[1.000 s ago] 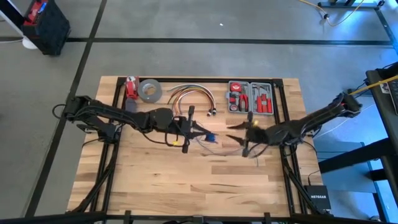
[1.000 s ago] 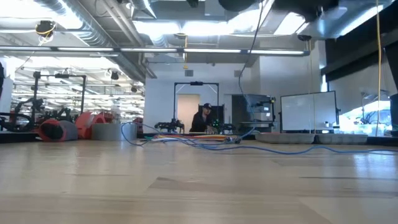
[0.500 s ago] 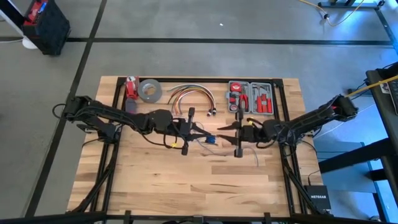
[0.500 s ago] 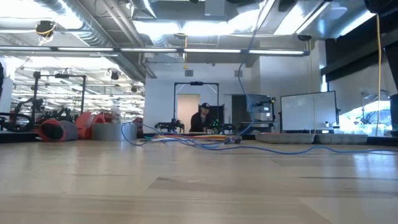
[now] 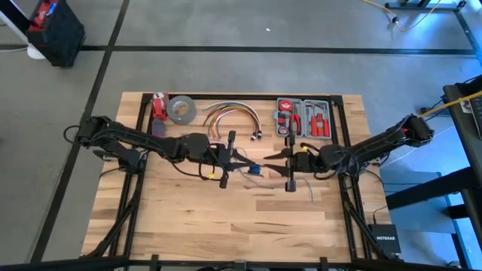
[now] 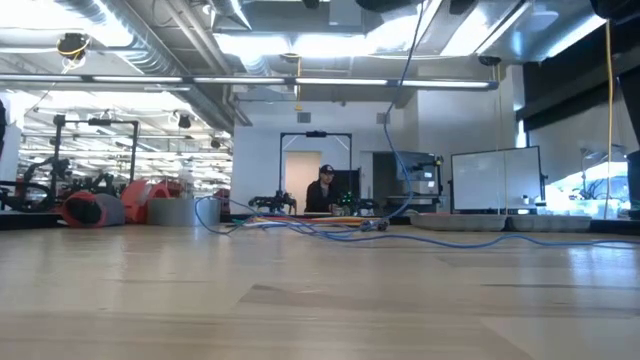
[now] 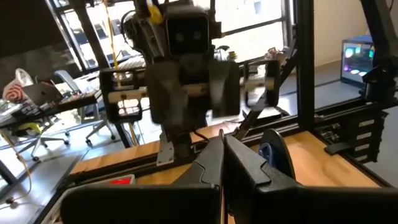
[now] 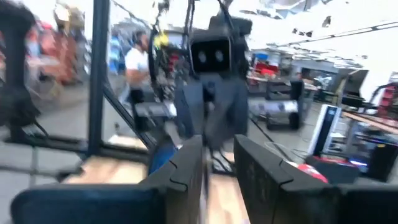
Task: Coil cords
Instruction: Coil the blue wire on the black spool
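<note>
Light wooden butcher-block table [image 5: 226,218] on a grey concrete floor, dark frame rails along its edges. Along the far edge: a grey roll of duct tape [image 5: 181,109], a small red-and-white container [image 5: 158,105] beside it, a short arched bundle of orange, red and white cables with metal tips [image 5: 230,117], and an open grey tool case holding red-handled tools [image 5: 303,119].

Mid-table, both dark arms meeting nose to nose. Left gripper [image 5: 242,159] reaching in from the left, fingers [image 7: 214,162] pressed flat together, clenched tight on the cord. Right gripper [image 5: 279,156] coming in from the right, facing it, fingers [image 8: 186,163] parted with a narrow gap between; cannot tell whether anything sits in that gap.

Thin bluish-grey cord with a small blue coil held up in the air between the two grippers, at the left fingertips, a faint strand trailing off under the right arm. Seen level across the table, more of it as a loose blue tangle [image 6: 330,230] on the boards, one strand rising straight up out of view.

Beyond the table, a big open workshop; a person in a cap [image 6: 323,190] near a doorway.
</note>
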